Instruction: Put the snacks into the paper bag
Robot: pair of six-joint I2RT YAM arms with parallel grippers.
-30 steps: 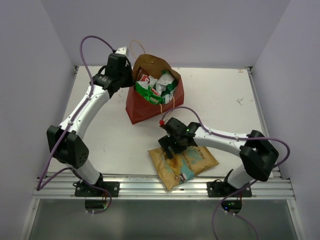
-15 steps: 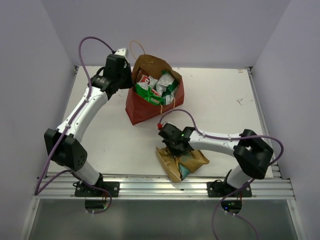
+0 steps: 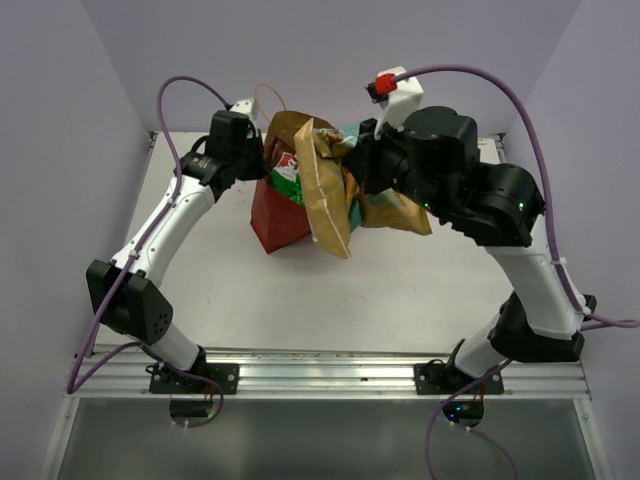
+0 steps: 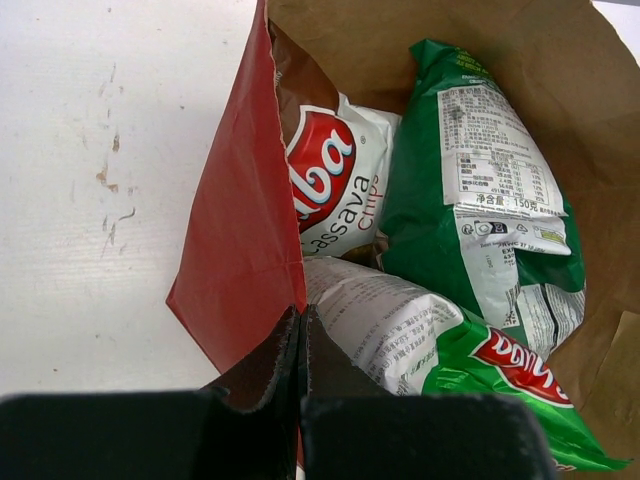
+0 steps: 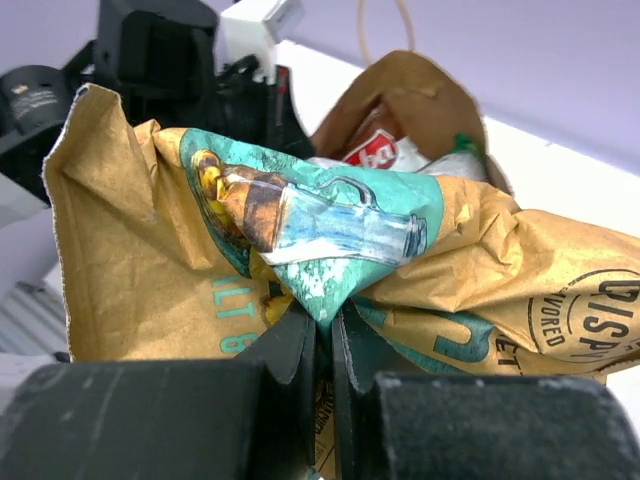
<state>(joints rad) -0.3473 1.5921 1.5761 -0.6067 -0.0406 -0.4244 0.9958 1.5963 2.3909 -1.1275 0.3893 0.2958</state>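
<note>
Reddish-brown paper, matte and stiffly creased, forms the wall of the paper bag [image 4: 240, 250]. The left gripper [image 4: 302, 322] has its fingers pressed together on that wall's rim, apparently to hold the mouth open.

Just beyond those fingers, three glossy, crinkly packets sit inside the bag. The cassava packet [image 4: 335, 175] lies against the pinched wall. The green-white packet [image 4: 470, 170] stands to its right against the tan lining. The pale packet with the red logo [image 4: 440, 345] lies closest to the fingertips.

Further right, the right gripper [image 5: 323, 335] is clamped on a bunched fold near the middle of the tan-yellow packet [image 5: 140, 250]. The packet is off the table [image 3: 420, 280], with a crumpled half drooping to either side of the fingers. From overhead it hangs at the bag's mouth, though whether squarely over it cannot be told.

This looks like the last snack on its way in. The next move probably calls for lowering it between the rims, narrow end first, before the fingers part. It is the largest and springiest packet, so a stray corner could catch the light paper edge and tip the bag.
</note>
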